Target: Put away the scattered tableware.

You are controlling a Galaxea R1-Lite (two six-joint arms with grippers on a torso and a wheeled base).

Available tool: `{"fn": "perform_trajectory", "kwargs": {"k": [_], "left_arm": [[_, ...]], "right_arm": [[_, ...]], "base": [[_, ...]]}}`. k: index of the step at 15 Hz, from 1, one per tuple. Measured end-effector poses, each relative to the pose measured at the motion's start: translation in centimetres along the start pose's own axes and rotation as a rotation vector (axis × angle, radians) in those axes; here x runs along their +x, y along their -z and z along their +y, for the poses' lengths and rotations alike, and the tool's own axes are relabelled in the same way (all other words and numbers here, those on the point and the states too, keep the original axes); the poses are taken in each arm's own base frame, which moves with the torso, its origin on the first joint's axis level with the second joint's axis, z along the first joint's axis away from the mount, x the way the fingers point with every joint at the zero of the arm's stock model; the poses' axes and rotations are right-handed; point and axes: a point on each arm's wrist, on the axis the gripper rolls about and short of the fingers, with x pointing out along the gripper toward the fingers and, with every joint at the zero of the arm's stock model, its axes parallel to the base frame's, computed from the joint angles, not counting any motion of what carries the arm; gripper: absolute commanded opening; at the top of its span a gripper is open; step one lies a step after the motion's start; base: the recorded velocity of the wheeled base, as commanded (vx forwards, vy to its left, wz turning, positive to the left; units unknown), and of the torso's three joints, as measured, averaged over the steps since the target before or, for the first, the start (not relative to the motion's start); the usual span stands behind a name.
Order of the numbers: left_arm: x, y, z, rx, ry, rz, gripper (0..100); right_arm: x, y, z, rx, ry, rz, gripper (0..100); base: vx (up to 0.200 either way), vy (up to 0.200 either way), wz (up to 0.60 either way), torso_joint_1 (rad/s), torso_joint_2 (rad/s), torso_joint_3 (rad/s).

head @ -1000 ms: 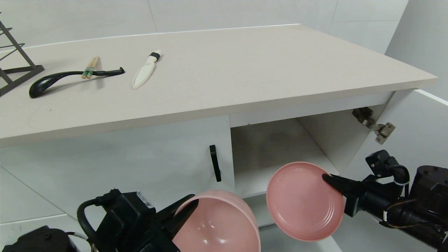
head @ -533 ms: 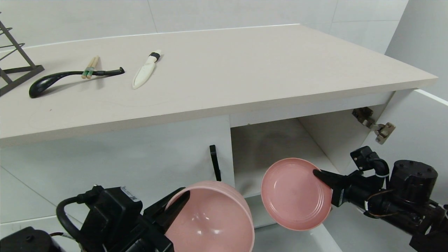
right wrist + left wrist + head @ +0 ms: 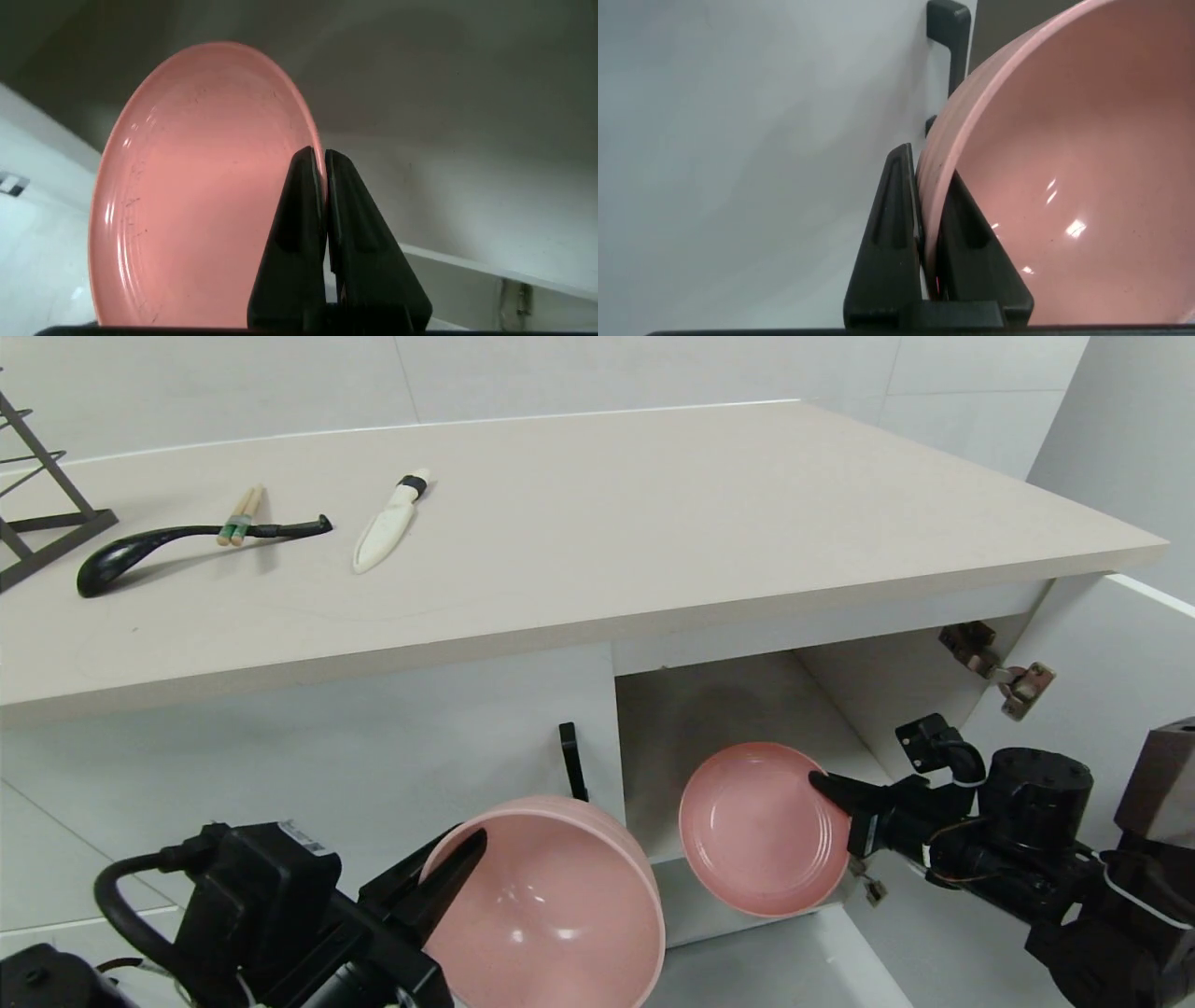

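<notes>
Pink plate [image 3: 752,831] and bowl [image 3: 551,915] gripped at the cupboard

Pink plate is hanging on edge at the open cupboard's [image 3: 840,700] mouth, its rim pinched tight by the right gripper [image 3: 820,782]. Just beside it, the left gripper [image 3: 467,847] is clamping the bowl's rim. On the counter [image 3: 653,541] above, a black ladle [image 3: 140,551], chopsticks [image 3: 241,515] and a sheathed knife [image 3: 387,527] are lying.

The black right gripper [image 3: 324,161] clamps the rim of a round pink plastic plate [image 3: 196,196], which stands on edge, tilted, against the shadowed white cabinet interior [image 3: 467,112].
</notes>
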Motion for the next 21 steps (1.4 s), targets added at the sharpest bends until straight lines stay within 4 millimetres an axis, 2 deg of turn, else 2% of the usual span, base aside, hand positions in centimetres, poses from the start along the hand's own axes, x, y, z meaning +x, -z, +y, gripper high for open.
{"fn": "perform_trajectory", "kwargs": {"k": [10,21], "left_arm": [[-0.7,-0.9,0.3,-0.019,-0.005,-0.052,0],[-0.9,-1.2,0.4,-0.024,-0.007,-0.066,0]], "right_arm": [[5.0,1.4,-1.7,0.058,0.062,-0.054,0],[8.4,2.6,-2.8,0.053,0.069,-0.095,0]], "base": [[0.0,0.0,0.0,0.0,0.0,0.0],[0.0,0.0,0.0,0.0,0.0,0.0]]}}
